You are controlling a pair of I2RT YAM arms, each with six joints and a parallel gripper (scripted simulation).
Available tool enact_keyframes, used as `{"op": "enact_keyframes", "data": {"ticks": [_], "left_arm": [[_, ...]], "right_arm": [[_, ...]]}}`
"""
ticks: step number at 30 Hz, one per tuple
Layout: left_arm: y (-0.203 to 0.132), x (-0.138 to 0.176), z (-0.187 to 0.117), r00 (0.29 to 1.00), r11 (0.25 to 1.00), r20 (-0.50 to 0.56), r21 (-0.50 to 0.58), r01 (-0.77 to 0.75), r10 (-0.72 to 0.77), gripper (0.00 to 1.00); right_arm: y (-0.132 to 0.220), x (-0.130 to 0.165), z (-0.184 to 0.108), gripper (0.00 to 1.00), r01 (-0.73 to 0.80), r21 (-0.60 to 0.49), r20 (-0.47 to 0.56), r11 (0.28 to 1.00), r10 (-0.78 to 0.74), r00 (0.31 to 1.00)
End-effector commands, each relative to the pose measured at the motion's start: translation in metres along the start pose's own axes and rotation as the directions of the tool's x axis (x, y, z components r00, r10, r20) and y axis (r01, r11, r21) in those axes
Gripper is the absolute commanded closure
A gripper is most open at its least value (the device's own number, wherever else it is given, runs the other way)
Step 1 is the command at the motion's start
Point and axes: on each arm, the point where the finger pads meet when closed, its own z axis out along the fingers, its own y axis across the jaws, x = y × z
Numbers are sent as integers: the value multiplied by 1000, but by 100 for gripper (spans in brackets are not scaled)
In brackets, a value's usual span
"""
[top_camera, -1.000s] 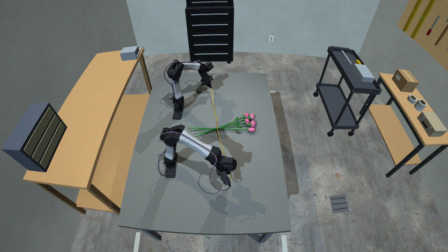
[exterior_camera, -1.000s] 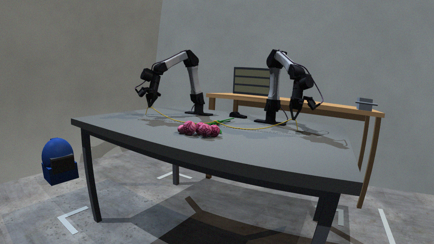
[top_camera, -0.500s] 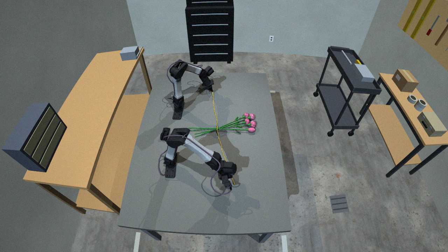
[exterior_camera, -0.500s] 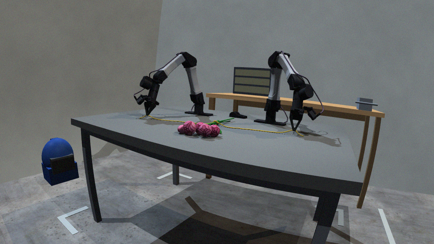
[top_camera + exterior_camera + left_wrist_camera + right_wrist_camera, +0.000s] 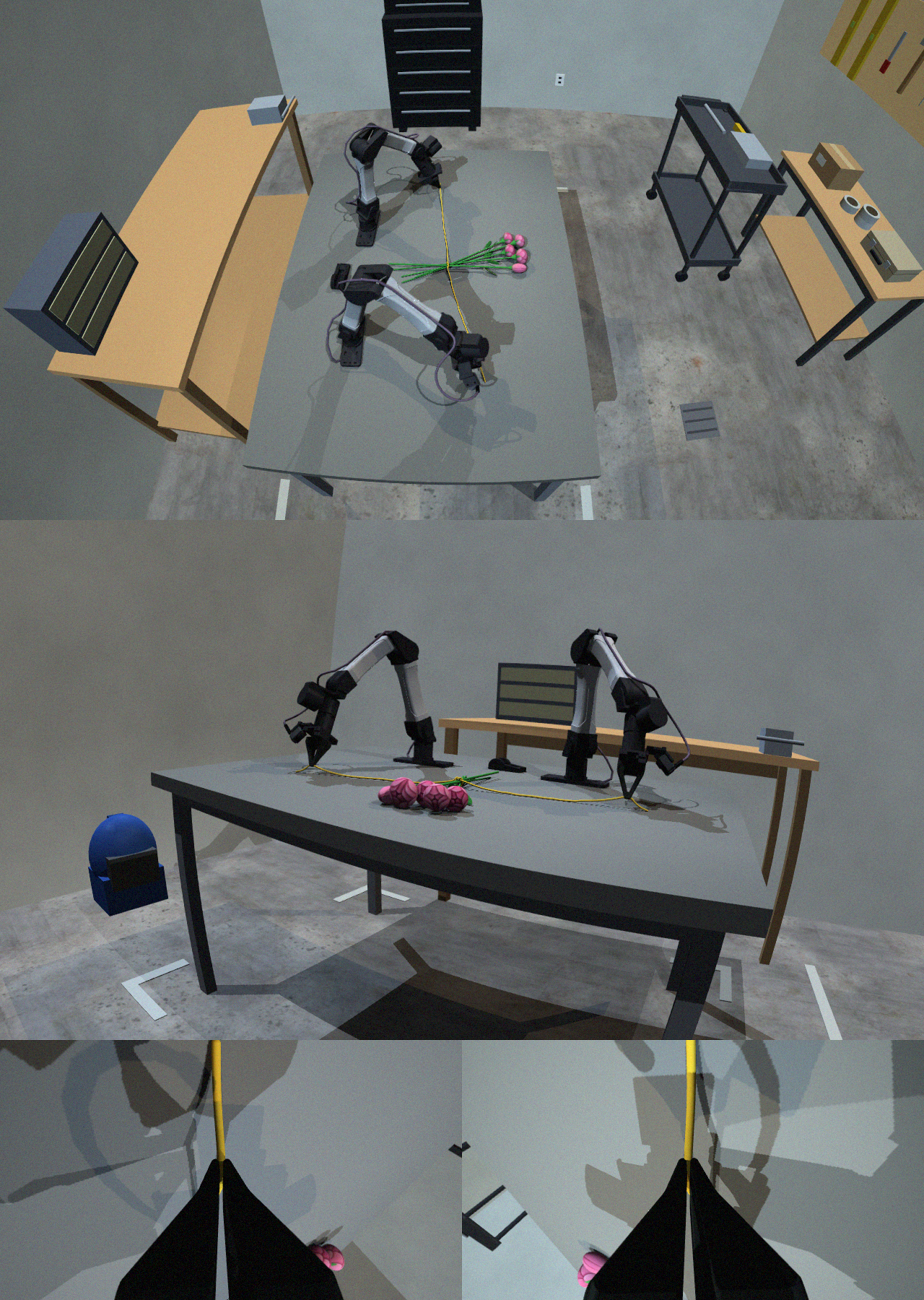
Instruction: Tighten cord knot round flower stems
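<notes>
The pink flower heads (image 5: 519,267) (image 5: 403,792) (image 5: 336,1257) (image 5: 593,1262) and green stems (image 5: 419,265) lie on the grey table. The stems cross at the yellow cord's knot (image 5: 447,266) (image 5: 458,780) and fan out on both sides; none looks sharply bent. How tight the knot is cannot be told. The cord (image 5: 444,226) (image 5: 529,796) (image 5: 216,1094) (image 5: 690,1094) stretches low over the table both ways. My left gripper (image 5: 439,185) (image 5: 627,798) (image 5: 220,1168) is shut on one end. My right gripper (image 5: 312,765) (image 5: 687,1166) is shut on the other; the top view hides its tips. Both tips are close above the table.
The grey table (image 5: 413,439) (image 5: 581,843) carries both arm bases. A black object (image 5: 507,765) sits between the bases in the exterior view. A wooden bench (image 5: 187,193) stands behind the arms. A dark cart (image 5: 723,142) stands on the floor beyond the flower-head side.
</notes>
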Motion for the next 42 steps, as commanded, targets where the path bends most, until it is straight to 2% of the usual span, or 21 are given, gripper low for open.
{"op": "enact_keyframes", "data": {"ticks": [1, 5, 7, 8, 11, 13, 16, 17, 18, 21, 24, 30, 35, 42], "left_arm": [[-8, -7, -2, 999, 999, 31, 31, -19, 18, 100], [-6, -2, -4, 1000, 1000, 5, 23, -6, 6, 100], [-3, -2, -8, 1000, 1000, 6, 24, -8, 8, 77], [-2, -2, -14, 1000, 999, 6, 32, -11, 11, 73], [-7, -7, -34, 1000, 998, 24, 62, -21, 20, 73], [-7, -7, -34, 1000, 998, 24, 62, -21, 20, 73], [-19, -9, -52, 999, 997, 39, 73, -24, 21, 39], [-20, -9, -60, 999, 997, 37, 76, -26, 23, 35], [-21, -8, -67, 999, 997, 34, 78, -26, 23, 35], [-8, -3, -62, 1000, 999, 16, 34, -11, 10, 35], [-4, -2, -52, 1000, 1000, 2, 14, -3, 3, 35], [-6, -3, -55, 1000, 999, 11, 25, -21, 21, 35], [-8, 8, -56, 994, 993, 26, 55, -108, 106, 35], [-13, 45, -59, 937, 931, 74, 110, -348, 342, 35]], "right_arm": [[7, -3, 1, 100, 12, -29, 15, 1000, -11, 1000], [10, -3, -6, 100, 9, -30, 9, 1000, -9, 1000], [5, -1, -11, 77, 9, -26, 3, 1000, -9, 1000], [3, -1, -17, 73, 11, -32, 1, 999, -11, 1000], [3, -3, -34, 73, 16, -51, 8, 999, -16, 1000], [3, -3, -34, 73, 16, -51, 8, 999, -16, 1000], [21, -6, -53, 39, 24, -80, 19, 996, -23, 1000], [26, -7, -62, 35, 27, -89, 24, 996, -25, 999], [26, -6, -68, 35, 27, -89, 24, 996, -25, 999], [7, -1, -49, 35, 6, -22, 3, 1000, -6, 1000], [4, -2, -41, 35, 4, -14, 0, 1000, -4, 1000], [3, -1, -39, 35, 4, -8, -2, 1000, -4, 1000], [3, -1, -41, 35, 5, -11, 0, 1000, -5, 1000], [4, -1, -41, 35, 5, -11, 1, 1000, -5, 1000]]}}
